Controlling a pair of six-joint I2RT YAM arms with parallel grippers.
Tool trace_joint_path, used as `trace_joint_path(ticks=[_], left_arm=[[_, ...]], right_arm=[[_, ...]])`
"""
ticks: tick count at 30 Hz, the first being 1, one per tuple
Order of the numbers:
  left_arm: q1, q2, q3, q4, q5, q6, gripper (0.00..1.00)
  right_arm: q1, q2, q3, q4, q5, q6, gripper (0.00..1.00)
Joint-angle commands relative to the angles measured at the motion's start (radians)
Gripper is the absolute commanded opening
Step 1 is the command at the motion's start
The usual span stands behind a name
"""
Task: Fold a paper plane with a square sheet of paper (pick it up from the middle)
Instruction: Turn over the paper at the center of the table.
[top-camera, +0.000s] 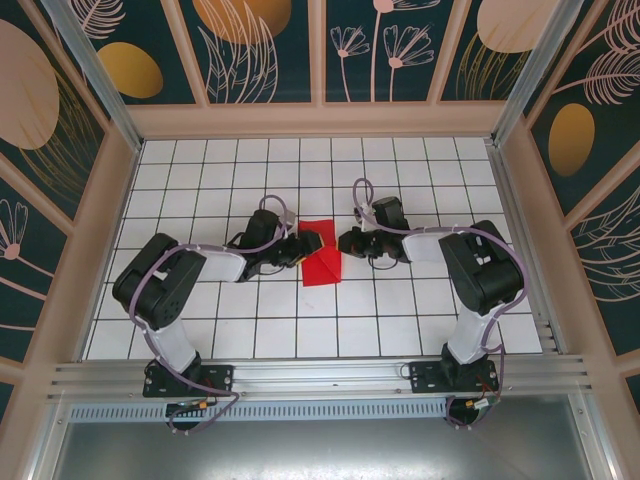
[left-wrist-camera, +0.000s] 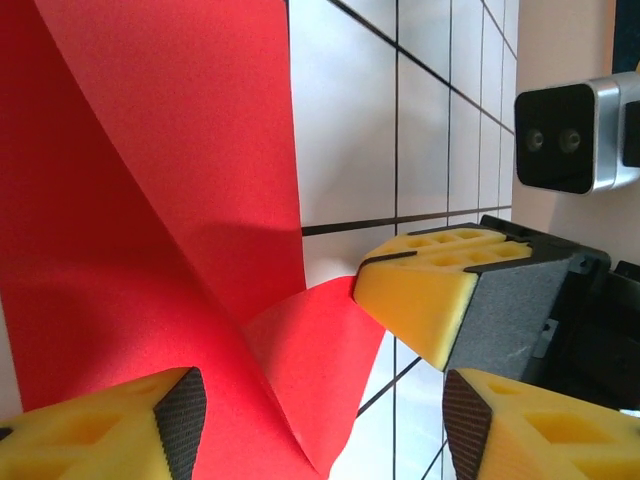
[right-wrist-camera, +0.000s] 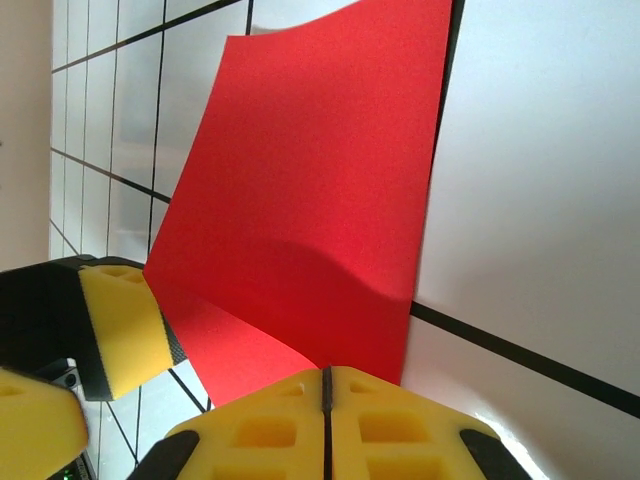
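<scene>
The square sheet of paper is bright red and lies at the middle of the white grid table, partly lifted and bent into a fold. My right gripper is shut, its yellow fingertips pinching the sheet's near edge; in the top view it sits at the sheet's right side. My left gripper stands open at the sheet's left side, with the raised fold between its two yellow fingers. The right gripper's fingers touch the fold's far corner. No paper plane shape shows.
The white grid table is ringed by low wooden walls with patterned panels behind. An aluminium rail carrying both arm bases runs along the near edge. The right wrist's camera hangs close in front of the left gripper.
</scene>
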Motion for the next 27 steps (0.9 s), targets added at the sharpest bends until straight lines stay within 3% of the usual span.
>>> trace_joint_path(ticks=[1, 6, 10, 16, 23, 27], left_arm=[[-0.008, 0.032, 0.037, 0.049, 0.031, 0.028, 0.64], [-0.013, 0.069, 0.061, 0.051, 0.043, 0.057, 0.54], [-0.016, 0.087, 0.074, 0.052, 0.043, 0.096, 0.4], [-0.019, 0.081, 0.081, 0.041, -0.004, 0.163, 0.24], [-0.019, 0.02, 0.094, -0.071, -0.079, 0.253, 0.12], [-0.019, -0.101, 0.135, -0.298, -0.198, 0.342, 0.09]], right_arm=[[-0.011, -0.032, -0.015, 0.026, -0.023, 0.016, 0.08], [-0.019, -0.048, 0.0, -0.01, -0.043, 0.048, 0.14], [-0.029, -0.129, 0.001, -0.056, -0.023, 0.068, 0.42], [-0.058, -0.296, -0.006, -0.163, 0.091, 0.092, 0.65], [-0.068, -0.451, -0.014, -0.278, 0.264, 0.103, 0.74], [-0.07, -0.514, -0.007, -0.334, 0.357, 0.106, 0.76]])
